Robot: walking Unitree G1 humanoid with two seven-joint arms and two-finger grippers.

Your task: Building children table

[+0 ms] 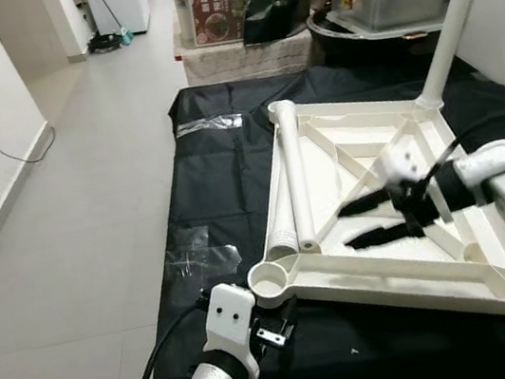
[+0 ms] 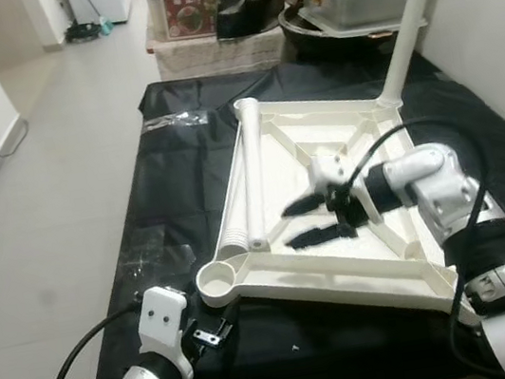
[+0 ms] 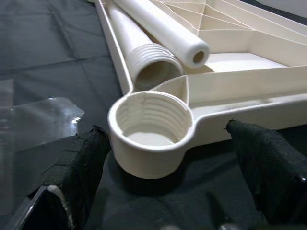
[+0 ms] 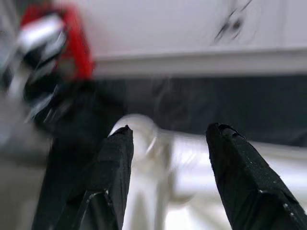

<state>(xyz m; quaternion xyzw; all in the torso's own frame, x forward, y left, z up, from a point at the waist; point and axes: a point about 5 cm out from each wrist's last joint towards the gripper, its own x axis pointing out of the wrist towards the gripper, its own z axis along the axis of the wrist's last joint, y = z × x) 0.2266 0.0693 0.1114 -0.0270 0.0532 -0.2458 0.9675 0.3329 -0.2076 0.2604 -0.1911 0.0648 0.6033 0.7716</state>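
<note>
My right gripper [image 1: 365, 221], fingers apart, hovers over the upturned tabletop [image 1: 457, 265] beside the loose table legs [image 1: 295, 175]. My left gripper [image 3: 168, 177], also spread, faces the threaded corner socket [image 3: 149, 128]; I should grip one leg near its threaded end and keep it square to the socket

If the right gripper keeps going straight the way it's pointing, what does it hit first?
Most likely the loose white legs lying along the upturned tabletop's left edge. The right gripper, open, points across the tabletop toward them, though its height above the surface is unclear.

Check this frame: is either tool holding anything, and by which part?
Nothing is held. The right tool is open above the tabletop's underside; the left tool is open around the threaded corner socket without gripping it.
</note>
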